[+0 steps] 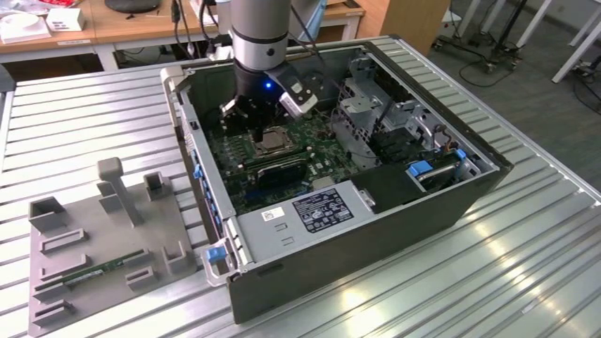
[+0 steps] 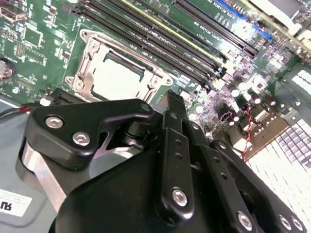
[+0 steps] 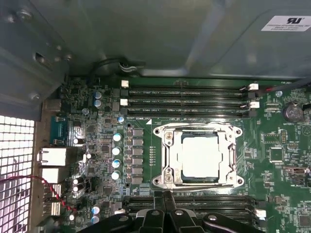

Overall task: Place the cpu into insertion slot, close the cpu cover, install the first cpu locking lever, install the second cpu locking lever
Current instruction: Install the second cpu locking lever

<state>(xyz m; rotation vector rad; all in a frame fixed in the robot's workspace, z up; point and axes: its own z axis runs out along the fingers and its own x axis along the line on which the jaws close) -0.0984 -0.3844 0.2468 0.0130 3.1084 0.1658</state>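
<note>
- The cpu (image 3: 200,156) lies flat in the insertion slot (image 3: 182,160), its pale metal top facing up; I judge the placing step done, since the chip sits square and level inside the frame.
- The cpu cover (image 3: 167,158) lies down around the chip, its cut-out centre leaving the metal top showing. In the second wrist view the same silvery frame (image 2: 92,58) rings the chip (image 2: 114,80).
- I cannot tell from these views whether either locking lever is latched; thin metal runs along the frame's edges, but its position is unclear.
- Long black memory slots (image 3: 187,102) run on both sides of the socket, on the green motherboard (image 3: 286,145).
- My gripper (image 3: 167,196) hangs just above the board beside the socket, at the near edge of the cover; my fingers (image 2: 175,114) appear pressed together, holding nothing, a posture that suits pushing rather than carrying.
- In the exterior view my arm (image 1: 258,35) reaches straight down into the open computer case (image 1: 376,232), which lies on its side on a slatted metal table (image 1: 526,267).
- A grey parts fixture (image 1: 98,232) rests well apart, toward the exterior view's left.
</note>
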